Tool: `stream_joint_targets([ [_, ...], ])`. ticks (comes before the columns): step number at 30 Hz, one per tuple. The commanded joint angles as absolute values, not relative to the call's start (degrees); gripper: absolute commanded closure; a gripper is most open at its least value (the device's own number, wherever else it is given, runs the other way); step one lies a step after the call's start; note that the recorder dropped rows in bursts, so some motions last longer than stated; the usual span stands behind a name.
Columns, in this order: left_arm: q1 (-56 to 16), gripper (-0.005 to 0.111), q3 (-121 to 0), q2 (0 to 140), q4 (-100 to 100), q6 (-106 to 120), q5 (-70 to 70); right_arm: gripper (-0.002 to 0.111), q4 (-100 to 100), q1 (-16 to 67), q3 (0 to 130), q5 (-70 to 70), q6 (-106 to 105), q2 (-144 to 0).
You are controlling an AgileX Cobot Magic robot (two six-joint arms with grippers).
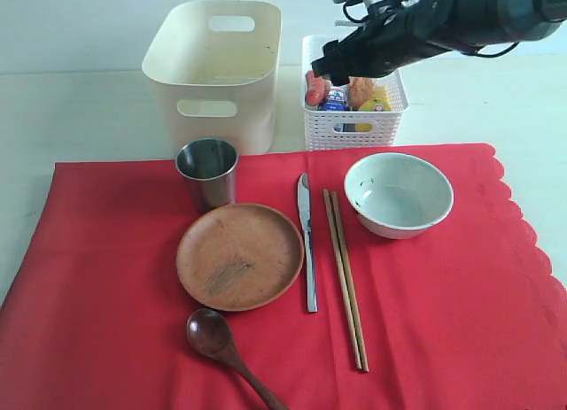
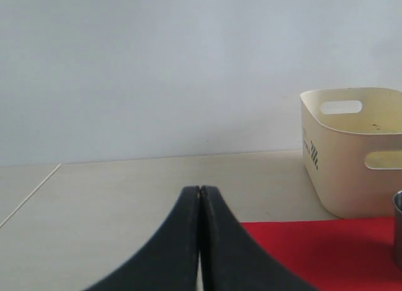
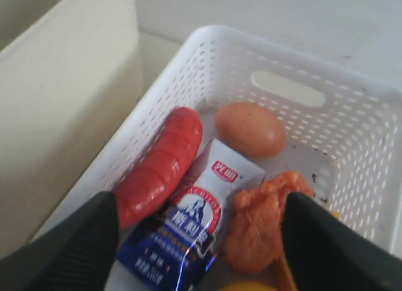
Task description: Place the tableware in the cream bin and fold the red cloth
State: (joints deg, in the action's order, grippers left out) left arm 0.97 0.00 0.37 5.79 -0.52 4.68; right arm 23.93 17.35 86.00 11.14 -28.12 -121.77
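A: The spoon (image 1: 213, 335) sits nearest, on the red cloth (image 1: 443, 321). Which arm suits the white bowl (image 1: 399, 196)?

B: The right. Its jaws hang spread wide and empty above the basket (image 1: 354, 131), just behind the bowl. The cream bin (image 1: 217, 65) lies leftward, open-topped, beyond the steel cup (image 1: 207, 171).

A: And the left jaws?

B: Pressed together, holding nothing, seemingly off the cloth's far-left corner. The knife (image 1: 306, 242) and chopsticks (image 1: 345, 277) lie near-to-far.

Exterior view: dark wooden spoon (image 1: 220, 341), handle end cut by lower edge; red cloth (image 1: 452, 321), near corners out of frame; left wrist view: steel cup (image 2: 397, 231) and cream bin (image 2: 352, 156) cropped at one edge.
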Motion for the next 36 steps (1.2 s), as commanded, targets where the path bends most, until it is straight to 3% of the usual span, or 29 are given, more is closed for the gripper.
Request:
stream_joint_targets([
  [1, 1.0, 0.107, 0.0, 0.0, 5.9, -0.7, 4.8, 0.083, 18.4, 14.8, 84.3, 21.3, -22.9, -113.1],
  [3, 1.0, 0.107, 0.0, 0.0, 5.9, -0.7, 4.8, 0.104, 18.4, 14.0, 81.5, 22.3, -20.8, -108.9],
  [4, 1.0, 0.107, 0.0, 0.0, 5.9, -0.7, 4.8, 0.108, 18.0, 14.0, 78.3, 22.6, -20.1, -105.2],
  [8, 1.0, 0.107, 0.0, 0.0, 5.9, -0.7, 4.8, 0.108, 19.5, 19.4, 63.9, 19.4, -20.0, -92.8],
  [14, 1.0, 0.107, 0.0, 0.0, 5.9, -0.7, 4.8, 0.108, 24.0, 37.7, 47.2, 14.3, -19.9, -86.2],
  [24, 1.0, 0.107, 0.0, 0.0, 5.9, -0.7, 4.8, 0.108, 23.9, 51.2, 44.3, 12.9, -17.8, -91.0],
  [29, 1.0, 0.107, 0.0, 0.0, 5.9, -0.7, 4.8, 0.104, 23.9, 51.3, 44.3, 11.5, -17.0, -94.9],
  [36, 1.0, 0.107, 0.0, 0.0, 5.9, -0.7, 4.8, 0.081, 23.9, 51.3, 44.4, 8.4, -14.9, -97.8],
])
